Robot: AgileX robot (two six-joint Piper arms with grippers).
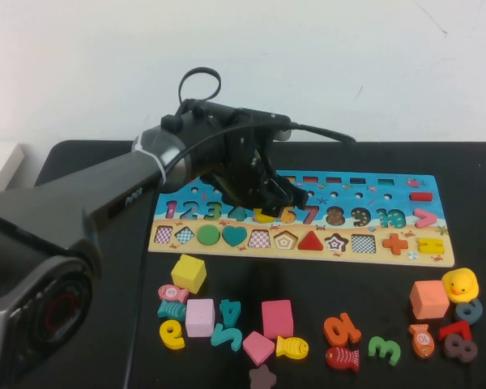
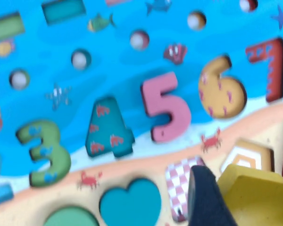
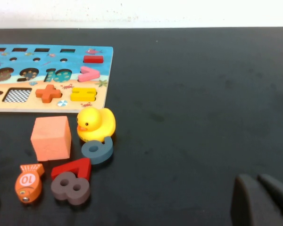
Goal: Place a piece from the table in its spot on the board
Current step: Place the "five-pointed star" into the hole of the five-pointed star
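I am on the putting-in step. My left jaws hang over the middle of the board, closed on the yellow piece; my left wrist view shows it pinched beside a dark finger. The piece is still high over the board, near the five-sided hole, which lies in the sandy strip between the checked hole and the red triangle. Next I think I must line up its corners, go straight down, then let go. My right jaws wait well above the table, right of the board; they look closed and hold nothing.
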